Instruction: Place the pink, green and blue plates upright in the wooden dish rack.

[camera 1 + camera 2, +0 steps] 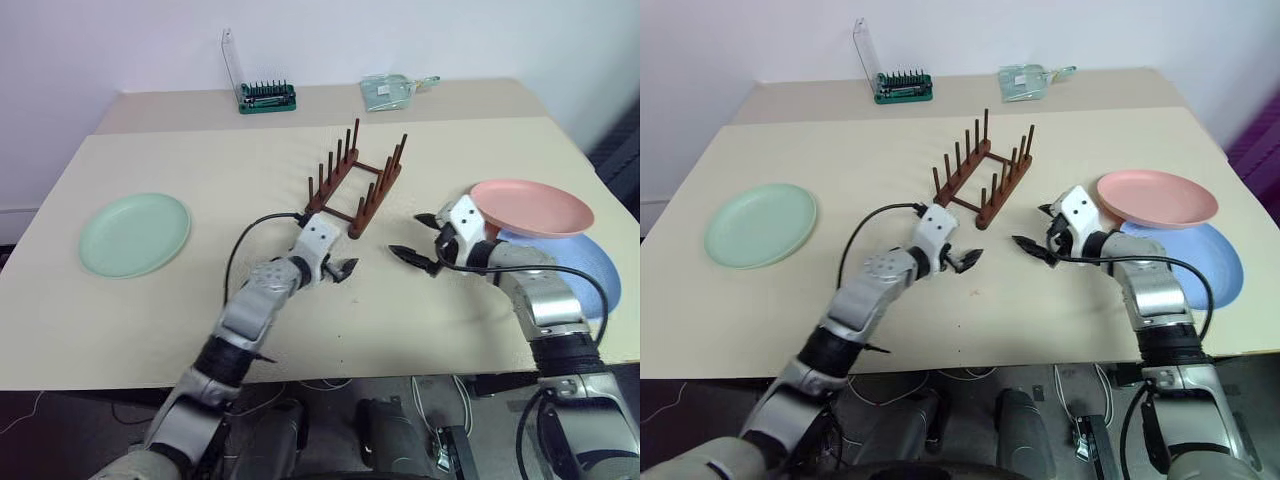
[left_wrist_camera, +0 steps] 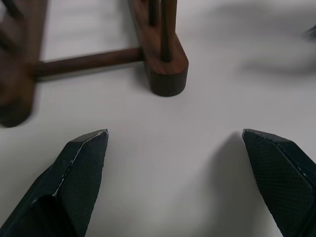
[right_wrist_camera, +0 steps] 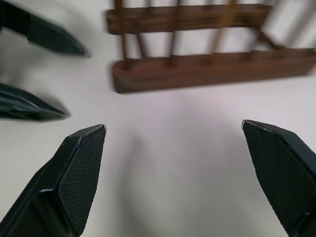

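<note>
The dark wooden dish rack (image 1: 355, 185) stands empty in the middle of the table. A mint green plate (image 1: 135, 235) lies flat at the far left. At the right, the pink plate (image 1: 530, 207) rests partly on top of the blue plate (image 1: 585, 265). My left gripper (image 1: 338, 268) is open and empty just in front of the rack's near end (image 2: 165, 74). Right of the rack's near end, my right gripper (image 1: 413, 237) is open and empty, pointing toward the rack (image 3: 207, 74), with the pink plate just behind its wrist. The left gripper's fingers (image 3: 49, 34) show in the right wrist view.
A green holder of screwdriver bits (image 1: 267, 97) and a clear plastic package (image 1: 390, 92) sit at the back of the table. The beige table's front edge (image 1: 330, 372) runs close below both arms. A black cable (image 1: 262, 222) loops off the left wrist.
</note>
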